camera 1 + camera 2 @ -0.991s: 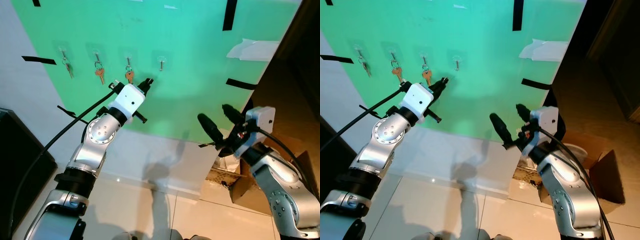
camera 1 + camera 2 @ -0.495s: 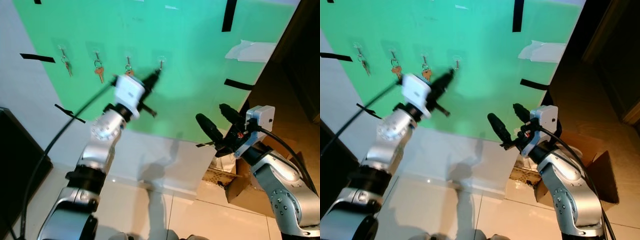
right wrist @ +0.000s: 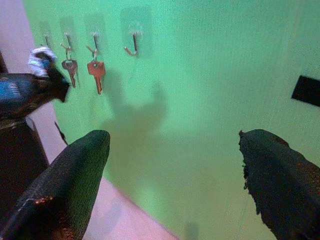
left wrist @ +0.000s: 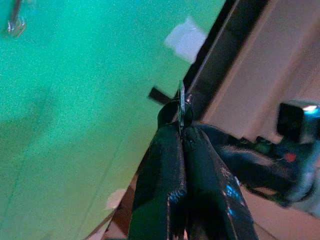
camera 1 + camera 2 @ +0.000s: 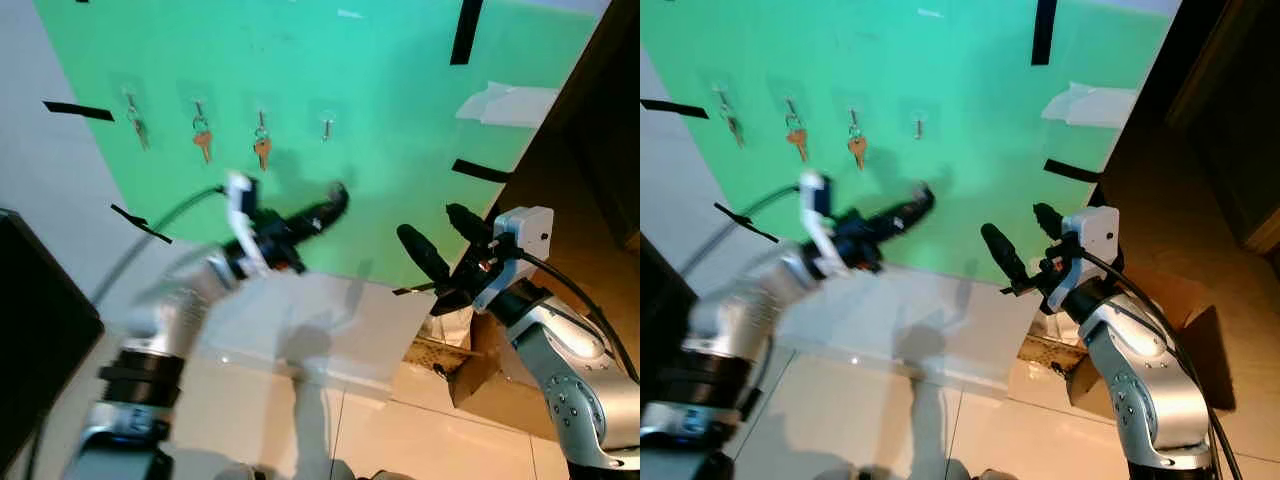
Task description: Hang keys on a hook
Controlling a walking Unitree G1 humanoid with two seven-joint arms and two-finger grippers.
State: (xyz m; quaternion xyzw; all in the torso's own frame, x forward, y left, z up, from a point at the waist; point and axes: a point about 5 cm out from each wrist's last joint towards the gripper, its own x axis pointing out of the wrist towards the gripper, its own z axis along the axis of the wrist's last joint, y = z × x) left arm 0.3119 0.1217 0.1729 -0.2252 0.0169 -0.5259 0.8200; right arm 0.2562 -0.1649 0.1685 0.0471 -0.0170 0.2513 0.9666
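Note:
A green board [image 5: 380, 90] carries a row of hooks. Three hold keys: a dark one [image 5: 137, 130], an orange one [image 5: 202, 142] and another orange one [image 5: 262, 150]. The fourth hook [image 5: 327, 127] is bare. My left gripper [image 5: 337, 196] is blurred, below and slightly right of that bare hook and off the board. In the left wrist view its fingers [image 4: 170, 165] are shut, with a thin metal key ring [image 4: 181, 101] sticking out edge-on at the tips. My right gripper [image 5: 430, 225] hangs open further right, nothing between its fingers.
Black tape strips [image 5: 476, 170] and a taped white paper [image 5: 505, 100] mark the board. A dark cabinet [image 5: 40, 330] stands at the left, and a cardboard box [image 5: 480, 372] sits on the tiled floor [image 5: 300, 400] at the right, next to a dark doorway.
My left gripper reached up to the bare fourth hook, then swung down and to the right, away from the board. The hook stays bare. The right arm has barely moved.

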